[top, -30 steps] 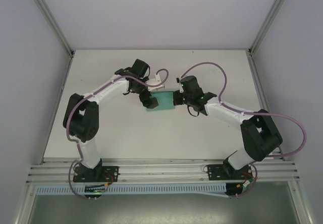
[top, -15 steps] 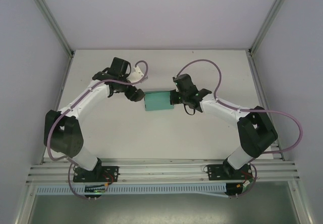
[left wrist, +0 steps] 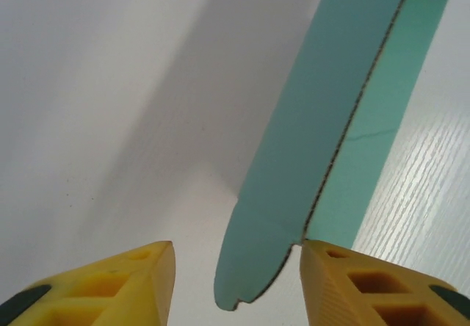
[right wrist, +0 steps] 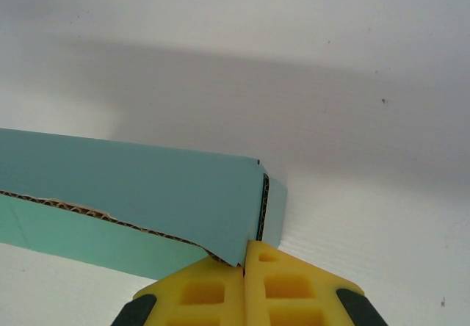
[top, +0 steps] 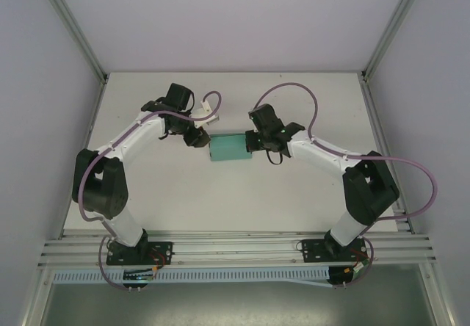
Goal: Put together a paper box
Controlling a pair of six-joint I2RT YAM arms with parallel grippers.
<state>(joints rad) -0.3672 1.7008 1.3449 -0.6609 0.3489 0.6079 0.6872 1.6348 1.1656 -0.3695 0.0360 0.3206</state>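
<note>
- The left gripper (left wrist: pixel 236 250) stands with its jaws partly apart at the left end of the paper box (left wrist: pixel 308 142). The box's rounded tab hangs between the yellow fingers, close against one of them and clear of the other, so nothing is clamped.
- The paper box (top: pixel 229 147) is teal-green card. From above it reads as a small flat rectangle, lying between the two grippers.
- Up close, a long panel of the box stands on edge with its raw corrugated edge showing, and a paler panel lies behind it.
- The right gripper (right wrist: pixel 246 251) is at the box's right end, fingers fully together and pressed against the corner. Whether any card is pinched between them cannot be told.
- The white table (top: pixel 183 194) lies bare around the box on every side.
- Judging by this, the main folds look done and the box has its shape. The loose tab at the left end seems untucked, so closing that end probably remains.
</note>
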